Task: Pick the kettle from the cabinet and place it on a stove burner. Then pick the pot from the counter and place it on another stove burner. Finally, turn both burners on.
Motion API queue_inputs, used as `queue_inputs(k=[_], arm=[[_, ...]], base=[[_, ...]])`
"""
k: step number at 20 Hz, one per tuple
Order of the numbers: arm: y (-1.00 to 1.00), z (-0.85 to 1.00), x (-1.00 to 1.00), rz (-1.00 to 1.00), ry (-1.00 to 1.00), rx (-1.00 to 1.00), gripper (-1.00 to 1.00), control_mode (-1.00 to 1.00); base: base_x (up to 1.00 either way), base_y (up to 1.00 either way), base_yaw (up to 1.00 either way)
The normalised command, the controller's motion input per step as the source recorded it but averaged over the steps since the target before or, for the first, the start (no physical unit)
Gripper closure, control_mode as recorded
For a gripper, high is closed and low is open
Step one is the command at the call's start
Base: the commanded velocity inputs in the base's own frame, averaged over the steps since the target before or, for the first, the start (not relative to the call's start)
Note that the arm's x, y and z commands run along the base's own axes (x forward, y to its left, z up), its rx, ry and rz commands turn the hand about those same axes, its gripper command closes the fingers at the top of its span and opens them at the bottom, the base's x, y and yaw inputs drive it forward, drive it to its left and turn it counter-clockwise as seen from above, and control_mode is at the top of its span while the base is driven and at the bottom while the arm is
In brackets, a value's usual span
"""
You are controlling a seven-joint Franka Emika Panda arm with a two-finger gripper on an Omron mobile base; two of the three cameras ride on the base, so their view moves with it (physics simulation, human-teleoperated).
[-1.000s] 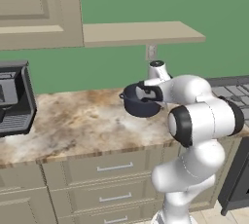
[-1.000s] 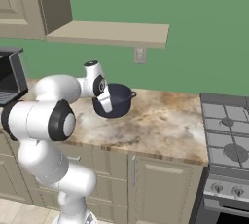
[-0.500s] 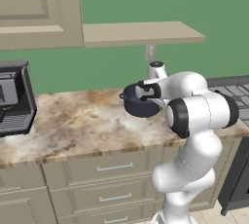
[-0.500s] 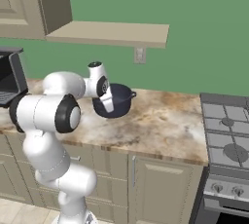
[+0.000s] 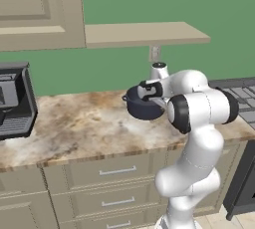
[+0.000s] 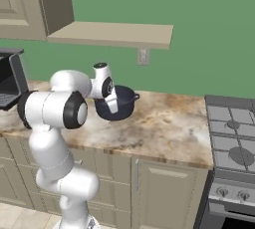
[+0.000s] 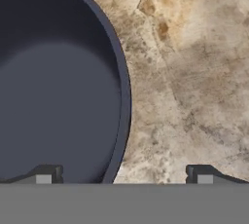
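Dark navy-grey and lidless, the pot sits at centre frame in the left base view, on the marbled counter or barely above it; contact cannot be told. In the right base view the pot lies left of centre, one loop handle jutting toward the right. From the hand view, the pot takes the whole left half, its empty inside dark and smooth, its rim curving down the middle of the frame.

The gripper stands wide open at the bottom of the hand view, one fingertip inside the pot and the other out over the stone, so the rim runs between them with space on both sides. It has hold of nothing. In the left base view the gripper meets the pot's near rim.

Beige cabinet fills the upper left of the left base view, its flat shelf running rightward above the pot. The grey stove occupies the right edge of the right base view, well apart from the pot, its burners bare. A dark appliance sits at the left edge of the counter. No writing or labels can be read anywhere.
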Motion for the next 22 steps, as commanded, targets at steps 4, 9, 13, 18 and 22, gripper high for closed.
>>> queue_inputs(k=[4,9,13,18,22], arm=[[0.0,-0.19,0.27,0.0,0.0,0.01,-1.0,-1.0],[0.0,-0.17,0.18,0.0,0.0,0.01,-1.0,-1.0],[0.0,-0.17,0.0,0.0,0.0,0.0,-1.0,-1.0],[0.0,-0.21,0.0,0.0,0.0,0.0,-1.0,-1.0],[0.0,-0.12,0.0,0.0,0.02,0.0,1.0,-1.0]], base=[[0.0,0.0,0.0],[0.0,0.0,0.0],[0.0,0.0,0.0],[0.0,0.0,0.0],[0.0,0.0,0.0]])
